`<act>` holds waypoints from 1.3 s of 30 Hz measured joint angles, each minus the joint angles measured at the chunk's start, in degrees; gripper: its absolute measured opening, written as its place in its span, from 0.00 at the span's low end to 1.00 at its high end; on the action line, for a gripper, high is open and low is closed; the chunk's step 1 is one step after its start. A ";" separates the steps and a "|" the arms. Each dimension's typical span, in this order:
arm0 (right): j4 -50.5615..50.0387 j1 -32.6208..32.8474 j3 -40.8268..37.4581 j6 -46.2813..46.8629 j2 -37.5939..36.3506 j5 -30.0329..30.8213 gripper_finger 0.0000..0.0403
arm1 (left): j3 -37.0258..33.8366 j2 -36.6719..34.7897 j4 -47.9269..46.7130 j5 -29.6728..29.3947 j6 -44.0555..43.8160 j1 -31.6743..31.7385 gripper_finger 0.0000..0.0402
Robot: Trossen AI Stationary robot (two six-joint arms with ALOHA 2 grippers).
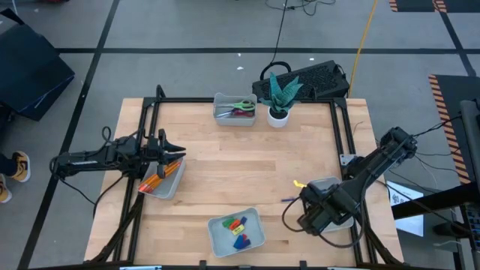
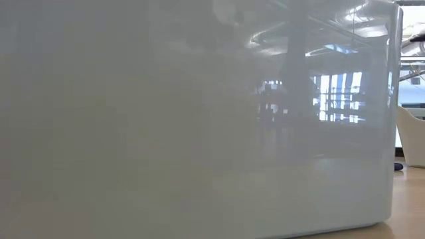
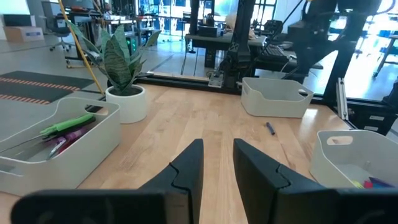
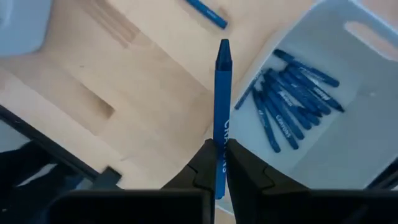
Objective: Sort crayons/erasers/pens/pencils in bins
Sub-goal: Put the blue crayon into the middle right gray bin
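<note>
On table, 4 bins (image 1: 234,109), 1 loose crayon (image 1: 288,199)

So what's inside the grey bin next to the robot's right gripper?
The light-grey plastic bin holds a pile of dark blue crayons. The right gripper grips one more blue crayon above its rim. In the high view the arm covers most of the bin.

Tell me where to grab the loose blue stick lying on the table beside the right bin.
Take the loose blue stick at its middle, from straight above, fingers across its thin width: it lies flat on bare wood, just clear of the bin. The right gripper already holds a blue crayon; drop that first.
</note>
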 joint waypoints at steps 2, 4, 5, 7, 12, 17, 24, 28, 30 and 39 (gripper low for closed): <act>0.16 0.00 -0.97 0.02 -0.09 -0.45 0.04 | 0.00 -0.02 0.02 0.00 -0.02 -0.01 0.22; 1.65 0.02 -2.49 0.06 -0.03 -0.53 0.04 | 0.00 -0.01 0.01 0.00 -0.02 0.01 0.22; 2.37 0.02 -3.41 -0.08 0.01 -1.00 0.04 | 0.00 -0.01 0.02 0.00 -0.01 0.00 0.22; 3.05 0.01 -5.21 -0.35 0.02 -3.37 0.04 | -0.02 0.00 0.00 0.00 -0.01 0.00 0.22; 3.30 0.04 -7.65 -0.33 -1.55 -4.91 0.04 | -0.02 0.00 0.01 0.00 -0.02 0.01 0.22; 3.55 0.02 -12.16 2.43 -7.12 -4.55 0.04 | -0.02 0.00 -0.01 0.00 -0.01 0.00 0.22; 16.36 -0.07 -25.46 9.55 -16.50 -4.89 0.04 | -0.02 -0.01 0.01 0.00 0.00 -0.01 0.22; 23.47 -0.69 -32.41 13.39 -17.57 -5.15 0.04 | -0.02 0.00 0.01 0.00 -0.02 -0.01 0.22; 24.30 -1.01 -35.35 15.11 -17.50 -6.39 0.04 | -0.02 0.00 0.01 0.00 0.00 0.01 0.22; 25.49 -1.56 -35.78 13.40 -18.10 -9.25 0.22 | -0.02 -0.02 0.01 0.00 0.00 0.00 0.22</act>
